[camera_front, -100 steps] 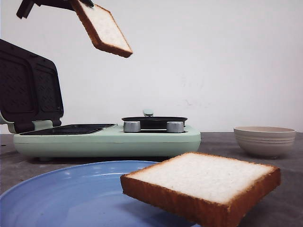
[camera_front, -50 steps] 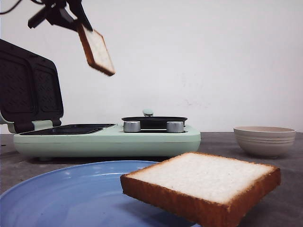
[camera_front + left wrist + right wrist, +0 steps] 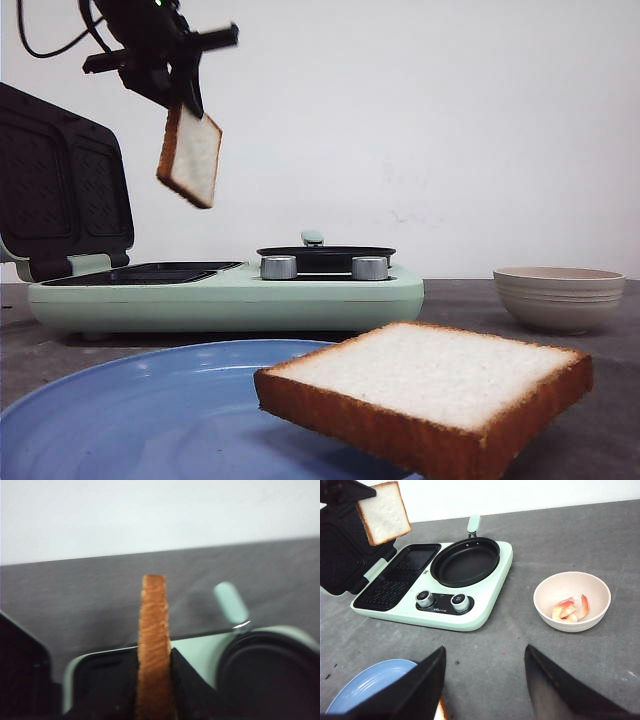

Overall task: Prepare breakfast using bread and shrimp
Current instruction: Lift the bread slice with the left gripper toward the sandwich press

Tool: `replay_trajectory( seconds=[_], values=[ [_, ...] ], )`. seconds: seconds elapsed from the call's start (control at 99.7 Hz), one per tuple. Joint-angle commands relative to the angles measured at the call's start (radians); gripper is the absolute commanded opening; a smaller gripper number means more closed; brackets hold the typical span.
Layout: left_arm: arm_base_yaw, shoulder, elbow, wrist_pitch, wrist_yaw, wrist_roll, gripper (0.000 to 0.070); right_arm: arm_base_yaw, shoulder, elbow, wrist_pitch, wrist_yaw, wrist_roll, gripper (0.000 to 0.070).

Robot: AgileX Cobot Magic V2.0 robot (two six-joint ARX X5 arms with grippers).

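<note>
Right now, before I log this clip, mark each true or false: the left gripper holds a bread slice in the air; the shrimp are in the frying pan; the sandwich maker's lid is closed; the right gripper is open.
1. The left gripper holds a bread slice in the air. True.
2. The shrimp are in the frying pan. False: they lie in the beige bowl; the pan is empty.
3. The sandwich maker's lid is closed. False: it stands open.
4. The right gripper is open. True.
</note>
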Motion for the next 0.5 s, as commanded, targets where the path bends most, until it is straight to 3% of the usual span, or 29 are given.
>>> replay_trajectory(
  seconds=[0.0,0.16,0.491],
  values=[
    [-0.009,0.042,0.047,-0.008,-0.053,0.098,0.0003,0.004,0.015,0.013,0.01,0.004,-0.014,0.0307],
    [-0.032,0.108,0.096,-0.053,-0.172,0.198,0.0003,0.004,0.027,0.013,0.011,0.004,-0.014,0.0308],
    [-0.067,0.201,0.109,-0.022,-0.283,0.377,0.0003,0.004,0.027,0.013,0.011,0.016,-0.034,0.0308]
  ],
)
